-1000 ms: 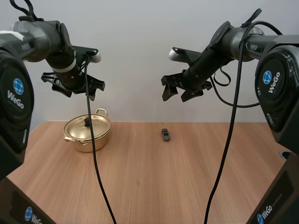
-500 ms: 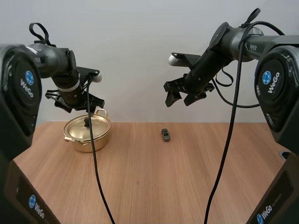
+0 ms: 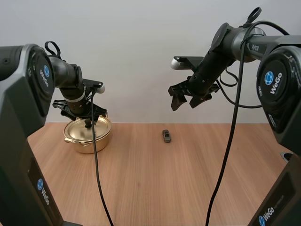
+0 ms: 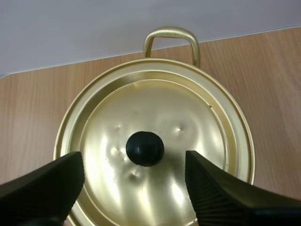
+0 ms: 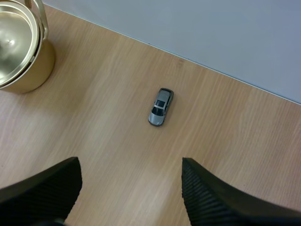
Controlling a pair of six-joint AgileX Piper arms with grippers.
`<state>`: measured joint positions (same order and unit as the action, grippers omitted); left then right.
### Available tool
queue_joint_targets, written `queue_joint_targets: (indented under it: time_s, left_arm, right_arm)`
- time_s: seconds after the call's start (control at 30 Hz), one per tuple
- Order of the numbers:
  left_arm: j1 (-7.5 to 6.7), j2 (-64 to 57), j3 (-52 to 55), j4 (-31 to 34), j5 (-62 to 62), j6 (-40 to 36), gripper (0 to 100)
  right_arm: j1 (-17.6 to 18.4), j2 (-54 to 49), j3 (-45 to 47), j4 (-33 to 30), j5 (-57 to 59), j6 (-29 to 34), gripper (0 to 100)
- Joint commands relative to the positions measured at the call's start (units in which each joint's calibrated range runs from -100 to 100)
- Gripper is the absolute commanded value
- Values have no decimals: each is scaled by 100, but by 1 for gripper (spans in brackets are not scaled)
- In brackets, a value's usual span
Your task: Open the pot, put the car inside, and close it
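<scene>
I'm looking at a bare, wood-grain tabletop (image 3: 155, 183) that ends at a plain pale wall (image 3: 136, 42) along its far edge. The gold pot (image 3: 89, 139) stands near the far left corner, one loop handle (image 4: 171, 38) turned to the wall. Its lid (image 4: 188, 122) is seated on it, slightly dented around the black knob (image 4: 145, 148).

My left gripper (image 3: 83, 114) hangs just over the lid, its fingers (image 4: 221, 193) spread wide, one on each side of the knob and apart from it, with nothing between them.

The small grey car (image 3: 166, 136) sits on its wheels close to the far edge, about midway along it and well apart from the pot, lying lengthwise roughly toward the wall.

My right gripper (image 3: 184, 104) is held high in front of the wall, above and a little right of the car. Its fingers (image 5: 221, 197) are also wide apart and empty, with the car showing on the wood beyond the gap between them.
</scene>
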<state>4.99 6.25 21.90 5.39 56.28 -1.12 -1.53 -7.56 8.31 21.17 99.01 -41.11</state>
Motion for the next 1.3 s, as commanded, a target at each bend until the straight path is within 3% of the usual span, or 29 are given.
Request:
queue_joint_targets:
  time_s: [0.0, 0.3, 0.93, 1.03, 1.27]
  left_arm:
    - [3, 98, -12, 5, -147, 0, 100]
    - [3, 183, -27, 124, -971, 9, 100]
    - [3, 659, -151, 135, -670, 133, 100]
    - [3, 659, -151, 135, -555, -137, 4]
    - [3, 633, -184, 135, -821, -253, 0]
  right_arm:
    - [2, -2, -7, -3, 5, 5, 100]
    - [2, -2, -7, 23, 5, 5, 100]
    - [2, -2, -7, 140, 61, 5, 100]
    - [2, -2, -7, 215, 61, 5, 100]
    - [2, -2, -7, 216, 61, 5, 100]
